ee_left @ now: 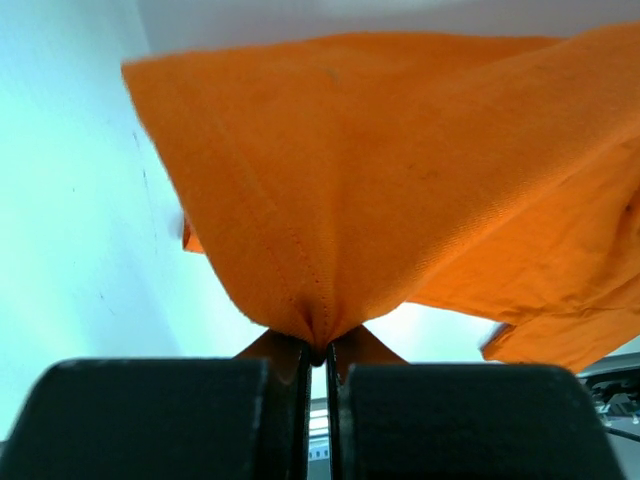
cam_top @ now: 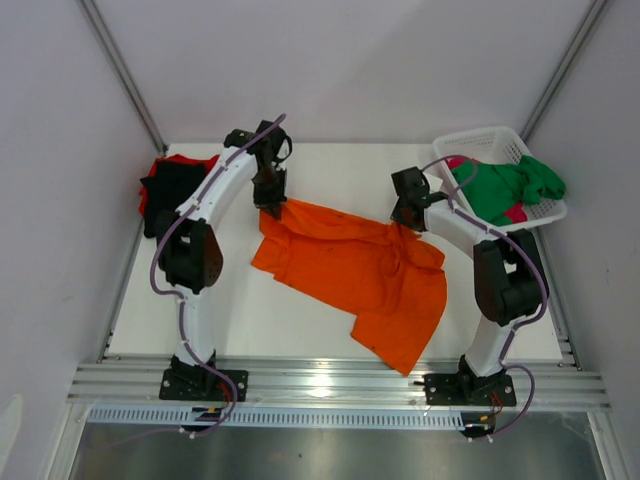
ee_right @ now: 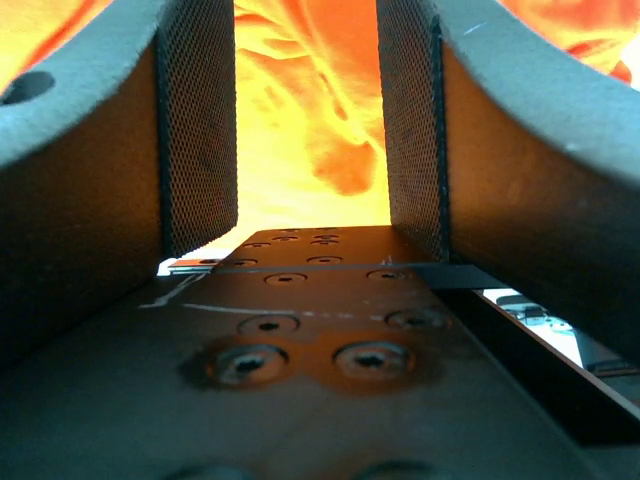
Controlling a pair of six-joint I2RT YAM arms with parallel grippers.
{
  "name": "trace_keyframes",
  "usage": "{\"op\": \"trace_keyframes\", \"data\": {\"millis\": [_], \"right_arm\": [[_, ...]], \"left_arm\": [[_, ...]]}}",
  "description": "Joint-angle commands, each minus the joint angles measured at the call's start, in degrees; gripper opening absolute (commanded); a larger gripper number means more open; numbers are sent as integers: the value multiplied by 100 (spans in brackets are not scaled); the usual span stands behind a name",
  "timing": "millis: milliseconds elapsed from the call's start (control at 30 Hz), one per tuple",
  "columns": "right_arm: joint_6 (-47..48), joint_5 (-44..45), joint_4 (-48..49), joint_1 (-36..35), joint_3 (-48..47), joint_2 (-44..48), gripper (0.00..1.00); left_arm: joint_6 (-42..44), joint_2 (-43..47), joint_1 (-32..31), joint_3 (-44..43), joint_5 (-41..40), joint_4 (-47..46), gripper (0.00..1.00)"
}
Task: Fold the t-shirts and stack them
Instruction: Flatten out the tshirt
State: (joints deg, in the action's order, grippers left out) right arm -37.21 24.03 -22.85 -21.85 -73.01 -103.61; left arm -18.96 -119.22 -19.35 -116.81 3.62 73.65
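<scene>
The orange t-shirt (cam_top: pixel 355 265) lies spread and rumpled across the middle of the table. My left gripper (cam_top: pixel 272 208) is shut on its far left corner; in the left wrist view the cloth (ee_left: pixel 380 190) bunches into the closed jaws (ee_left: pixel 318 352) and hangs lifted. My right gripper (cam_top: pixel 408 222) is open, low over the shirt's far right edge, with orange cloth (ee_right: pixel 310 120) showing between its fingers (ee_right: pixel 200 130). Folded black (cam_top: pixel 172 185) and red (cam_top: pixel 185 160) t-shirts are stacked at the far left. Green (cam_top: pixel 505 188) and magenta-pink (cam_top: pixel 516 212) t-shirts lie in the basket.
The white lattice basket (cam_top: pixel 490 142) stands at the far right corner. Grey walls close in on both sides and the back. A metal rail (cam_top: pixel 330 385) runs along the near edge by the arm bases.
</scene>
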Motion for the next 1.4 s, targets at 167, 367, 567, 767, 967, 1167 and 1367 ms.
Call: {"op": "trace_keyframes", "data": {"millis": [167, 367, 567, 767, 967, 1167, 1367], "right_arm": [[-444, 821, -1017, -136, -1073, -483, 48], [-988, 805, -1792, -92, -1294, -792, 48], [-1376, 295, -2101, 14, -1085, -801, 48], [-1807, 278, -2144, 206, -917, -380, 48], [-1668, -362, -1541, 777, -267, 576, 48], [-1079, -1778, -440, 1165, 744, 1431, 48], [-954, -3219, 717, 1314, 1428, 1590, 48]], "left_arm": [[121, 575, 283, 694, 7, -272, 1], [103, 549, 301, 792, 51, -351, 1], [86, 479, 318, 792, 95, -360, 1], [77, 408, 318, 914, 104, -412, 1], [59, 408, 318, 1099, 139, -527, 1], [-2, 347, 318, 1275, 297, -650, 1], [-38, 311, 318, 1301, 368, -676, 1]]}}
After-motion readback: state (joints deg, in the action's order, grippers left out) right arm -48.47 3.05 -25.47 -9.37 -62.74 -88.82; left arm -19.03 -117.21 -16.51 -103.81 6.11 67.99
